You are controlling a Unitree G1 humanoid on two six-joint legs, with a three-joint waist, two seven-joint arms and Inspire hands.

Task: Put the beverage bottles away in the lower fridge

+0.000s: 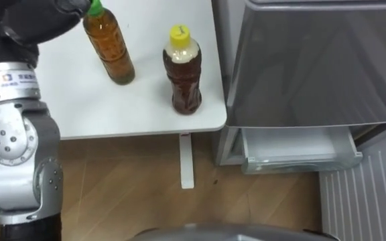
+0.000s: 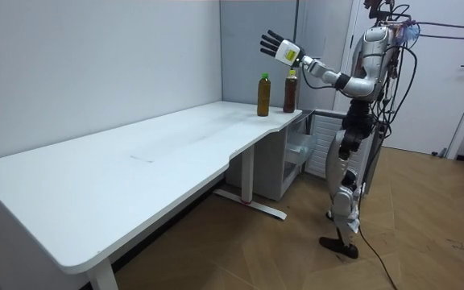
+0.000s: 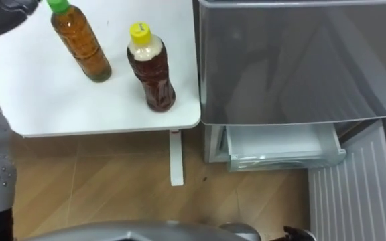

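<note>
Closest to the head camera, the robot's left arm climbs from the lower left up to the left hand (image 2: 279, 47), which is raised above the table (image 1: 66, 100) with its fingers spread wide and straight, holding nothing. Just below the hand and slightly to its right stands the green-capped bottle (image 1: 109, 47), upright on the white top; the room view shows a clear gap between the fingers and the cap, so the hand touches neither drink. Further to the right of the hand, near the table's corner, the yellow-capped bottle (image 1: 183, 70) also stands upright, apart from the first and between it and the fridge (image 1: 313, 60). Beyond that corner, well to the hand's right, the grey fridge front looms, and beneath it a white drawer (image 1: 293, 150) is pulled out over the wooden floor (image 1: 126, 187). The robot stands upright at the table's end beside the fridge
</note>
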